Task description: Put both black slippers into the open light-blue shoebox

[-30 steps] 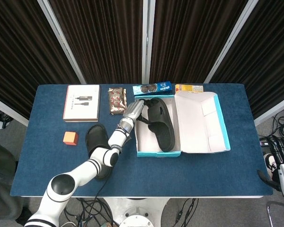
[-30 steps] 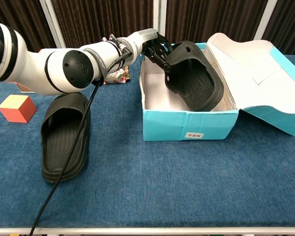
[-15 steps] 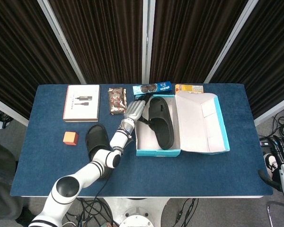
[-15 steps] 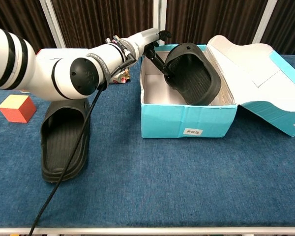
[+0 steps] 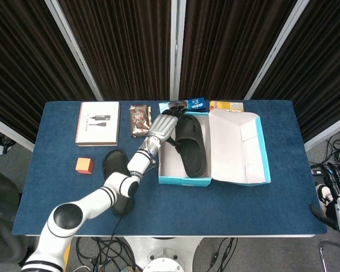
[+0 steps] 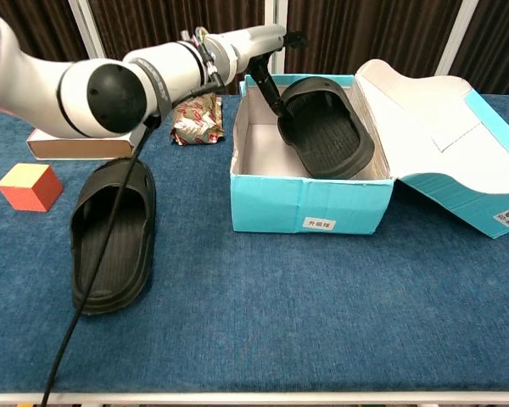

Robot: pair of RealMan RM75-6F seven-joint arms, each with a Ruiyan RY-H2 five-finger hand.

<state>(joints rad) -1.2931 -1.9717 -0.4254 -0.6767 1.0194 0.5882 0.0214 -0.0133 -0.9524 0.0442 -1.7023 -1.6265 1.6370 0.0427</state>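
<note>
The light-blue shoebox (image 5: 184,181) (image 6: 310,203) stands open, its lid (image 5: 238,150) folded out to the right. One black slipper (image 5: 191,144) (image 6: 324,129) lies tilted inside it, against the back wall. The other black slipper (image 5: 114,165) (image 6: 110,233) lies flat on the blue table left of the box, partly under my left arm. My left hand (image 5: 164,124) (image 6: 267,64) hovers over the box's back left corner with its fingers spread. One fingertip (image 6: 280,106) touches the inner slipper's edge. My right hand (image 5: 330,187) hangs off the table's right side, too small to read.
An orange cube (image 5: 84,165) (image 6: 30,186) sits left of the loose slipper. A book (image 5: 97,122), a brown snack bag (image 5: 139,120) (image 6: 195,119) and two flat packets (image 5: 184,105) (image 5: 225,105) line the back edge.
The slipper still lies tilted in the box and my left hand has spread its fingers. The box has shifted slightly to the left.
</note>
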